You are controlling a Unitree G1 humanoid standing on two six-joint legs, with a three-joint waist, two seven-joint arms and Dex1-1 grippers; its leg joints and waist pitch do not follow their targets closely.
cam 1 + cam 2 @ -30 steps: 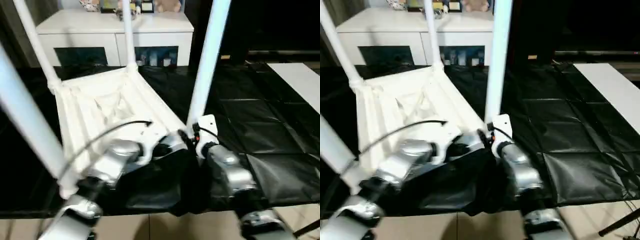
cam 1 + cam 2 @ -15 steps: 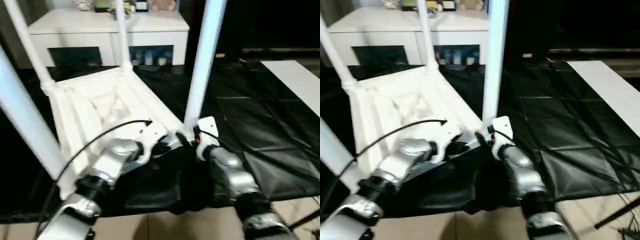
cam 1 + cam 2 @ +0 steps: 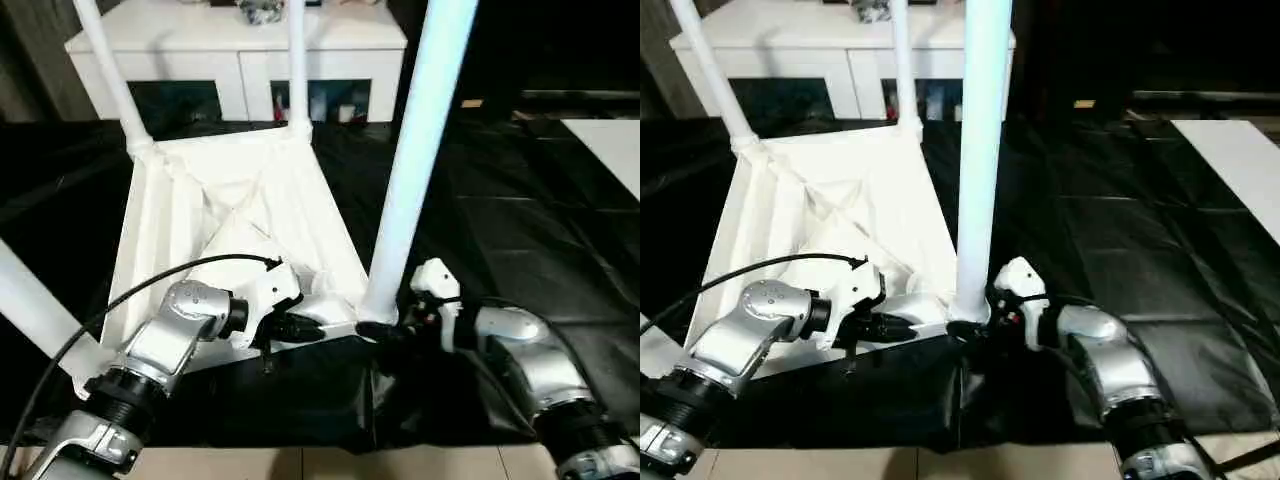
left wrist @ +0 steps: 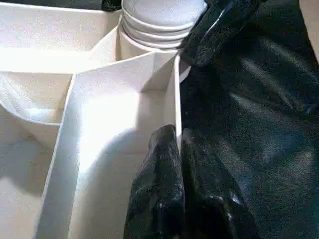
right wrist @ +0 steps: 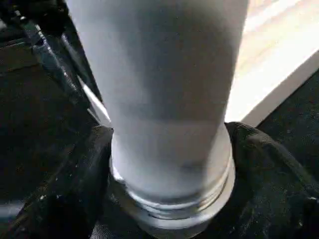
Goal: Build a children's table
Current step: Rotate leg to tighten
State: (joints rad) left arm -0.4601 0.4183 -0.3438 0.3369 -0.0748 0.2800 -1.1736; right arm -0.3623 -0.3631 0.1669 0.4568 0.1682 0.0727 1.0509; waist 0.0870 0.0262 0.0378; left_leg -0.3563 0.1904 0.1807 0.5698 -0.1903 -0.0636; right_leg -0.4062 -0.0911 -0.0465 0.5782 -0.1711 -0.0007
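**One leg, upright, sits between your right jaws**

Four legs are standing in the upturned tabletop (image 3: 235,215), which lies ribs-up on the black-covered worktop (image 3: 560,240) in front of the white cabinet (image 3: 240,55). What matters to you is the near-right leg (image 3: 978,150): its long axis runs straight up from the corner socket (image 5: 172,199).

Your right gripper (image 3: 385,332) is the nearer one. Its jaws stand wide, one finger (image 5: 70,184) on each side of the leg's base, level with the ringed collar, so the leg lies dead ahead between them. Whether the pads press on it I cannot tell.

Your left gripper (image 4: 172,149) is pinched shut on the thin tabletop rim (image 4: 175,94), just beside that socket, apparently steadying the piece.
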